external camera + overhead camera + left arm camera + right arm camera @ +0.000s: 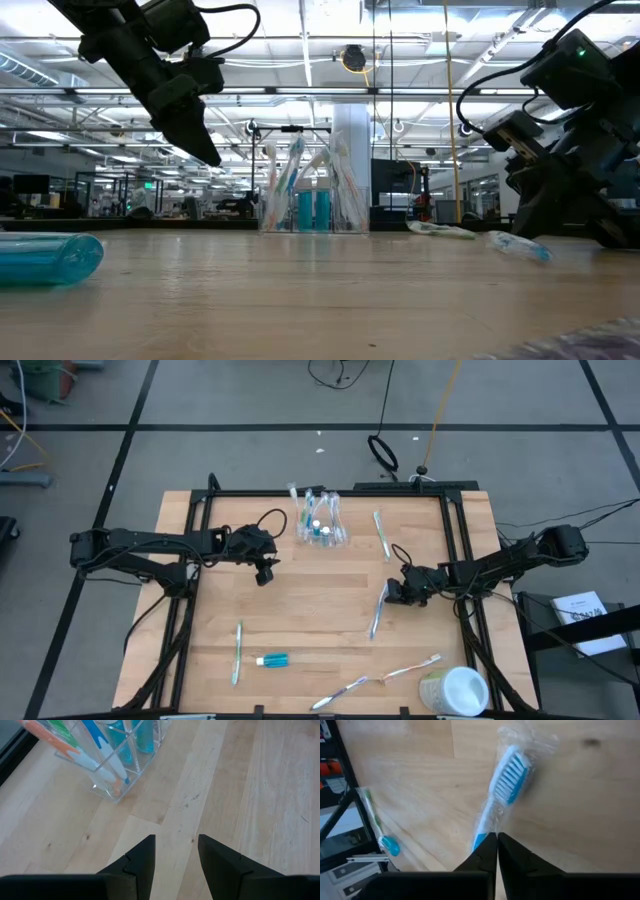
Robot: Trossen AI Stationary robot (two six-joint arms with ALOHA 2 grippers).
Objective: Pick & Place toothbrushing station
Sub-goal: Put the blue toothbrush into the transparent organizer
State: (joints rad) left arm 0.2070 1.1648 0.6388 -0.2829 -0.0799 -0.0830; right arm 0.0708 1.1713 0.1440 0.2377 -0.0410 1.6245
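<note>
Right now the right gripper (388, 592) sat low over the table (320, 622), right of centre, its fingers pressed together on the handle of a blue brush (501, 795) in a clear wrapper. In the right wrist view the blue-and-white bristle head stuck out just ahead of the fingertips, lying on the wood. In the high view the brush (378, 615) ran from the gripper toward the near edge.

The left gripper (263, 573) hovered above the table, left of centre, fingers (144, 855) spread with only bare wood between them. The clear holder (320, 520) stood near the far edge, well apart from both grippers. It held several upright brushes and 2 blue tubes. In the left wrist view the holder (112, 767) was ahead of the open fingers, not touching.

Loose items: 1 green brush (380, 532) lay right of the holder. Another green brush (238, 650) lay near the front left, with a blue tube (272, 659) just beside it. 2 pale brushes (408, 670) lay at the front, close to a white cup (455, 690) standing upright at the front right corner.
</note>
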